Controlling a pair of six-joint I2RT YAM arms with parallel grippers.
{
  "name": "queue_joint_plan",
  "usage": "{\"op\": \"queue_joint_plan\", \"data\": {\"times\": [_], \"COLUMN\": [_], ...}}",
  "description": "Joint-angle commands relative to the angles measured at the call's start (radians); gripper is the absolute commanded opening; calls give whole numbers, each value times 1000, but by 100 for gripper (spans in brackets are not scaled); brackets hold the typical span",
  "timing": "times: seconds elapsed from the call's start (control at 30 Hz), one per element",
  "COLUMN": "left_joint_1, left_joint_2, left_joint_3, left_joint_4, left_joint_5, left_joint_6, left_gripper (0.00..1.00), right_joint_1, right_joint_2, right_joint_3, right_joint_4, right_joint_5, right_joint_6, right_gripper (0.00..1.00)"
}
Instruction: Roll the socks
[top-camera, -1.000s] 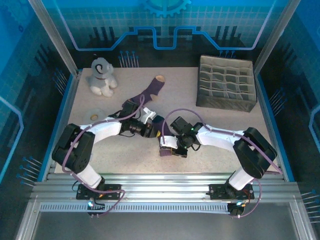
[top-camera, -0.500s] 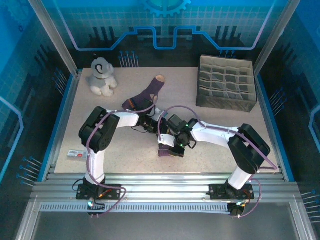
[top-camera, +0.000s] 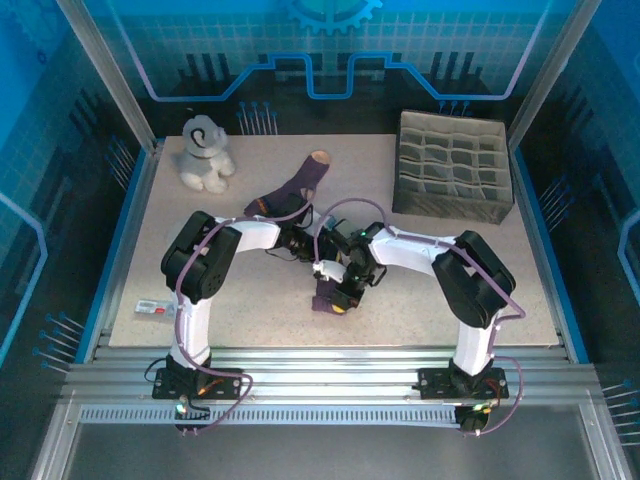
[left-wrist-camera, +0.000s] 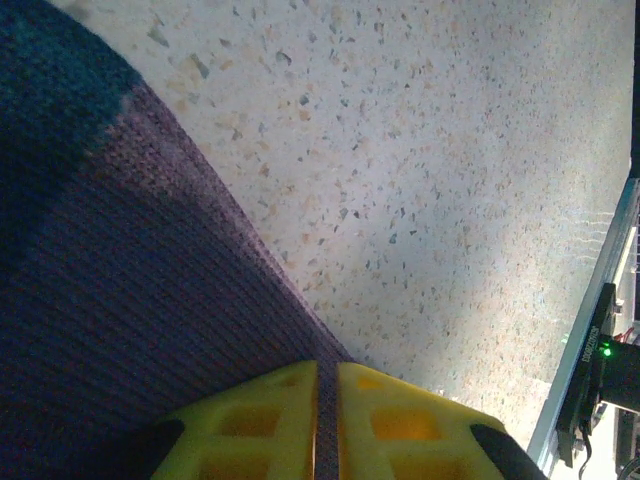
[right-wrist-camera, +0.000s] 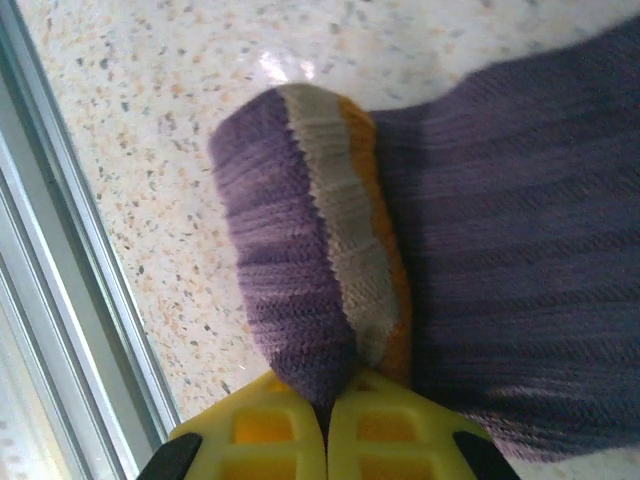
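One purple sock (top-camera: 298, 187) lies flat at mid-table, its tan toe pointing to the back. The other sock (top-camera: 328, 298) is bunched near the front between the two arms. My left gripper (top-camera: 306, 246) (left-wrist-camera: 327, 366) is closing on a thin fold of this purple knit (left-wrist-camera: 130, 300), which turns navy at the upper left of the left wrist view. My right gripper (top-camera: 338, 288) (right-wrist-camera: 328, 392) is shut on the folded cuff (right-wrist-camera: 350, 250), which has a grey and an orange band, and the sock's purple leg (right-wrist-camera: 520, 260) lies to its right.
A grey plush toy (top-camera: 205, 152) sits at the back left. A grey divided box (top-camera: 453, 178) stands at the back right. A small white label (top-camera: 152, 306) lies near the front left edge. The table's metal front rail (right-wrist-camera: 60, 260) runs close to the right gripper.
The left arm has folded in towards the centre and its jaws have narrowed over the knit. The right gripper has stayed shut on the cuff.
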Motion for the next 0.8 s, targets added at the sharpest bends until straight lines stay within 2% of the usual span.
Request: {"op": "queue_joint_plan", "data": {"times": [0.0, 0.43, 0.63, 0.77], "left_joint_1": [23, 134, 157, 136], "left_joint_2": [-6, -213, -391, -526], "left_joint_3": [-1, -83, -218, -373], "left_joint_4": [7, -31, -38, 76], "left_joint_5": [-5, 34, -11, -42], "left_joint_6": [-12, 30, 144, 162], "left_gripper": [12, 19, 22, 24], "right_joint_1": [-35, -78, -87, -89], "right_joint_2": [63, 174, 189, 200], "right_joint_3": [13, 95, 124, 134], "right_joint_4": [-98, -138, -156, -160], "right_joint_5": [33, 61, 69, 60], "right_joint_6": [60, 139, 139, 127], "right_gripper": [0, 0, 0, 0]}}
